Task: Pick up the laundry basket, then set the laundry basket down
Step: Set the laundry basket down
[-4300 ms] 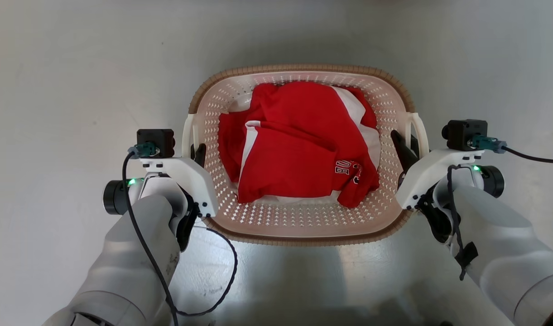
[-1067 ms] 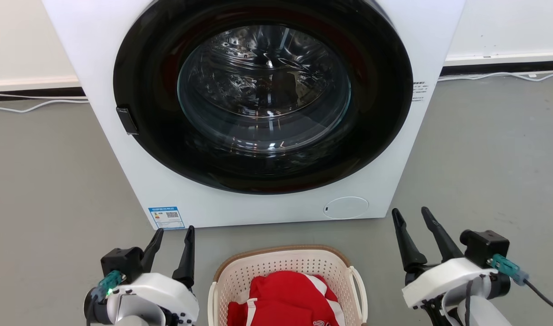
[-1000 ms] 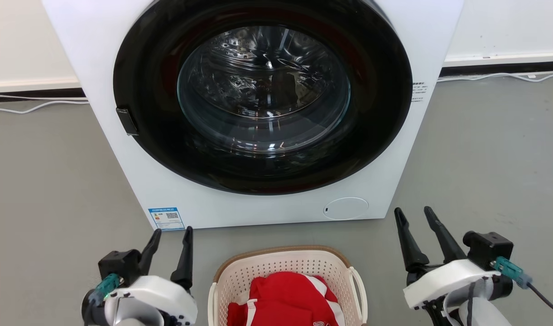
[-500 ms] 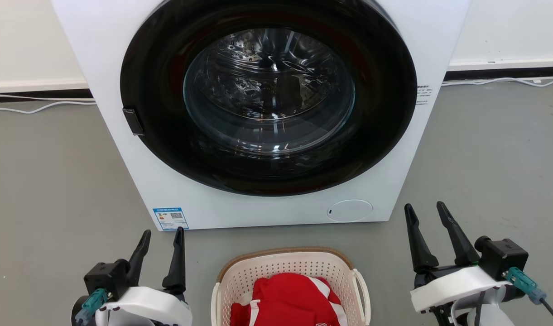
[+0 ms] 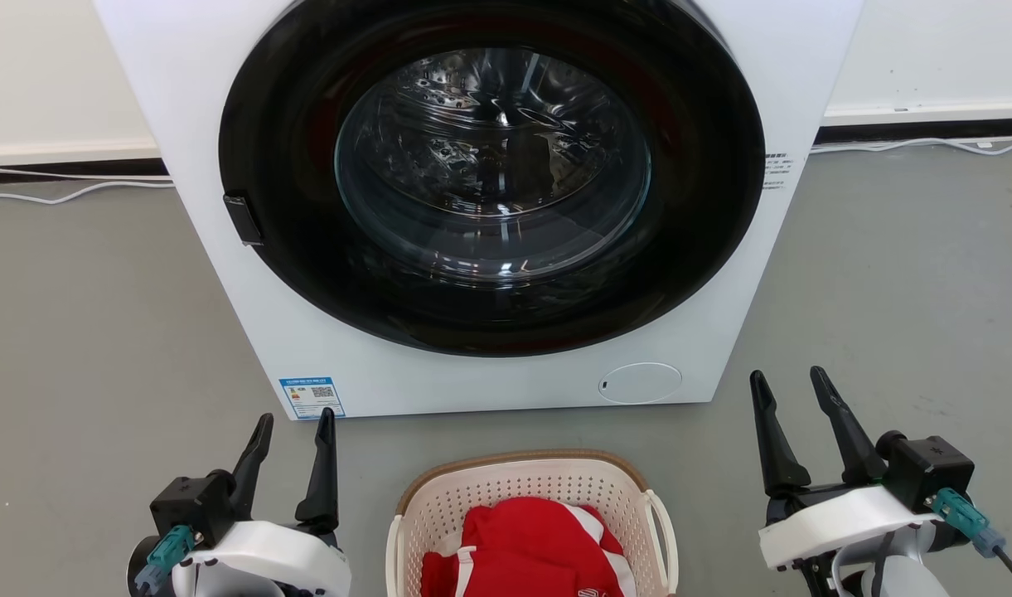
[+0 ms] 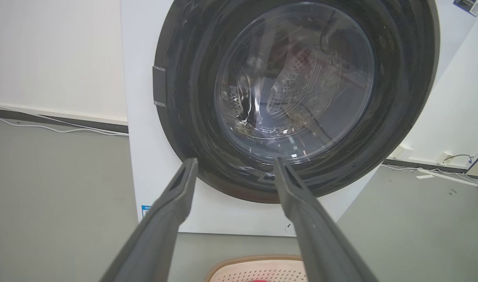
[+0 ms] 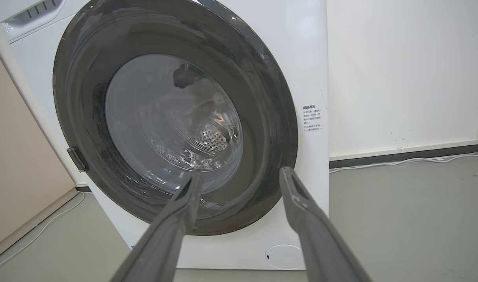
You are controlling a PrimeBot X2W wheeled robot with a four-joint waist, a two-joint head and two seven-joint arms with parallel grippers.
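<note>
The cream perforated laundry basket [image 5: 439,506] with its brown woven rim stands on the grey floor at the bottom centre of the head view, holding red and white clothing [image 5: 526,547]. Its far rim [image 6: 254,259] also peeks in at the bottom of the left wrist view. My left gripper [image 5: 294,419] is open, off to the basket's left and clear of its handle. My right gripper [image 5: 789,377] is open too, well off to the basket's right. Nothing sits between either pair of fingers [image 6: 176,196] [image 7: 297,196].
A white front-loading washer [image 5: 489,381] with a shut round dark-rimmed glass door [image 5: 493,166] stands just behind the basket. A white wall with a dark skirting strip and white cables [image 5: 920,143] runs along the back. Grey floor [image 5: 903,274] lies on both sides.
Earlier both grippers were at the basket's side handles; now both are open and apart from it. The head camera has lifted, bringing the washer into view. Over the last second little has moved.
</note>
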